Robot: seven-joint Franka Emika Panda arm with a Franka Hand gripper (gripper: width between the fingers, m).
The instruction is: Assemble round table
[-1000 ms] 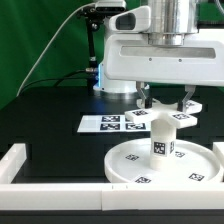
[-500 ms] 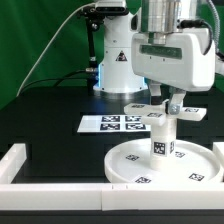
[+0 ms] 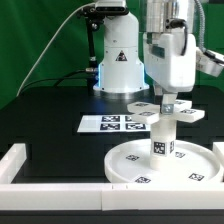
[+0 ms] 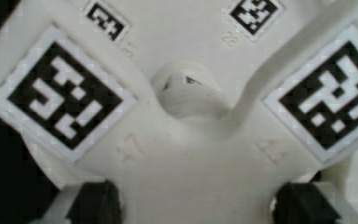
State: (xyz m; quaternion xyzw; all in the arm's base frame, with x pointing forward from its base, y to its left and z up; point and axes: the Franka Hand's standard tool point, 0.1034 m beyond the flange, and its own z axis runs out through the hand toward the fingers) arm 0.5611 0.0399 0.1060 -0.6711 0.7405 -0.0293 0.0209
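The round disc (image 3: 135,165) lies flat at the front of the exterior view's right. The short leg (image 3: 160,135) stands upright on its hub. The cross-shaped foot (image 3: 172,111) sits level on top of the leg, tags facing up. My gripper (image 3: 167,102) comes straight down onto it and is shut on the foot. In the wrist view the foot (image 4: 185,95) fills the picture, with a dark fingertip (image 4: 96,200) on one side and the other on the opposite side, and the gripper (image 4: 208,205) clamps its middle. The leg's top is hidden under the foot.
The marker board (image 3: 110,123) lies flat just behind the disc. White border rails (image 3: 20,160) run along the exterior view's left and front edges. The arm's base (image 3: 118,60) stands at the back, before a green backdrop.
The hand has turned about its vertical axis, from broad side to narrow side towards the camera. The foot turned with it on the leg. The disc stayed put.
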